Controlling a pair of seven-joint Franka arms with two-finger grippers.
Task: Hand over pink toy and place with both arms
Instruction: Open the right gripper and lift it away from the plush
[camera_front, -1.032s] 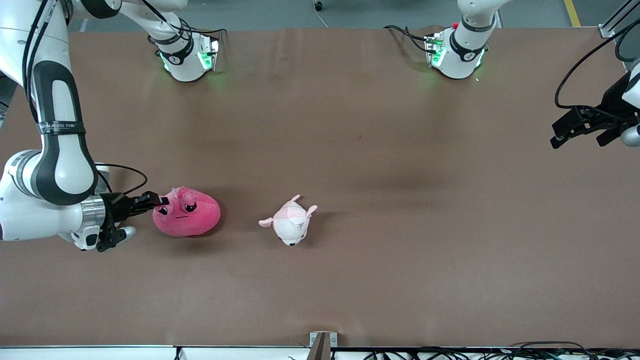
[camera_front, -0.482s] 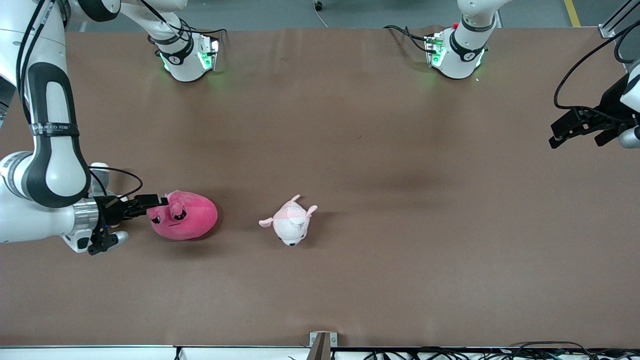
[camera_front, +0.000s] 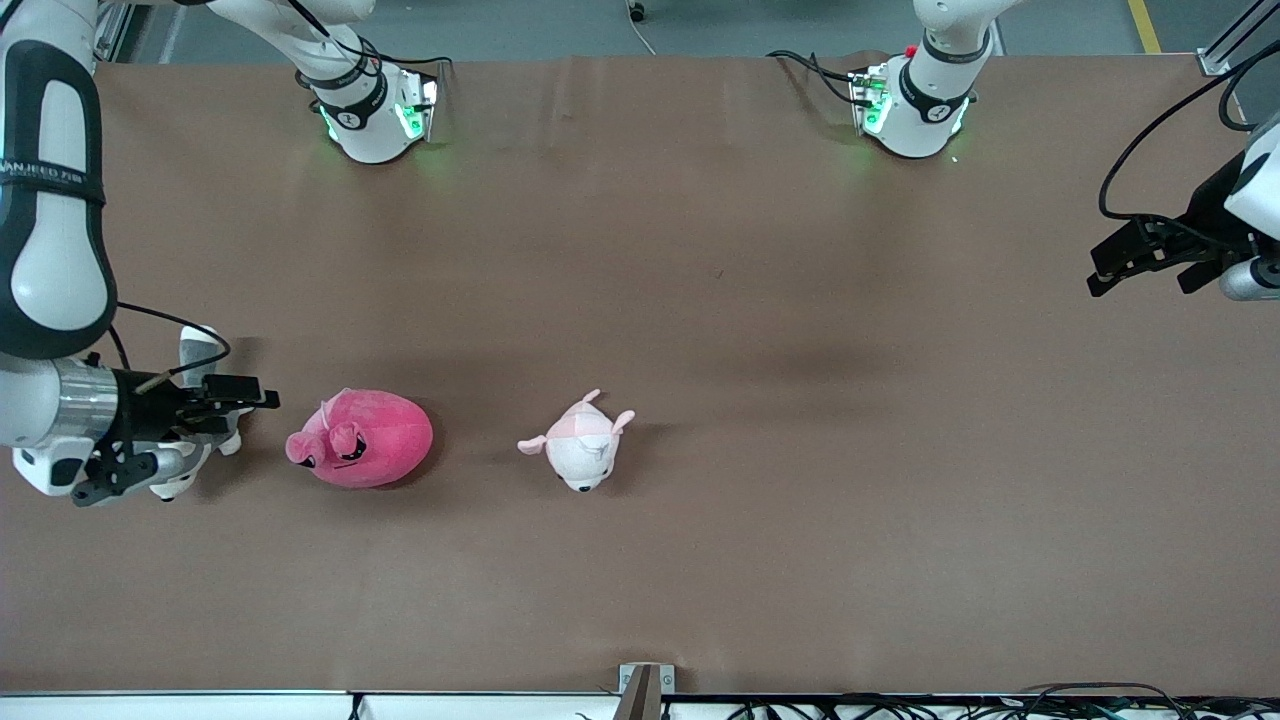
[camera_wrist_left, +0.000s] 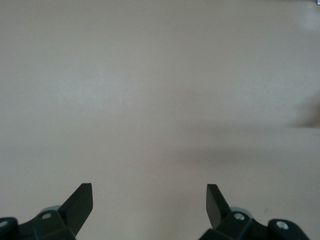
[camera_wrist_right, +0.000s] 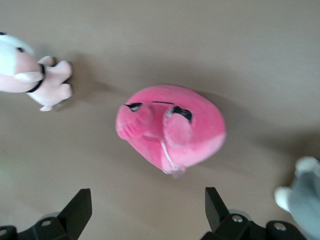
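Observation:
The pink toy (camera_front: 362, 438) lies on the brown table (camera_front: 700, 300) toward the right arm's end, a round magenta plush with black eyes; the right wrist view shows it whole (camera_wrist_right: 170, 130). My right gripper (camera_front: 262, 398) hangs open well above the table, off to the side of the toy, with nothing between its fingers (camera_wrist_right: 147, 205). My left gripper (camera_front: 1097, 270) waits open over bare table at the left arm's end (camera_wrist_left: 149, 200), far from the toy.
A pale pink-and-white plush animal (camera_front: 580, 445) lies beside the pink toy toward the table's middle (camera_wrist_right: 35, 75). A grey-and-white husky plush (camera_front: 196, 347) sits under my right wrist (camera_wrist_right: 300, 197).
My right gripper opened, let go of the pink toy and drew back toward its end of the table. The toy settled on the table. The left gripper barely shifted.

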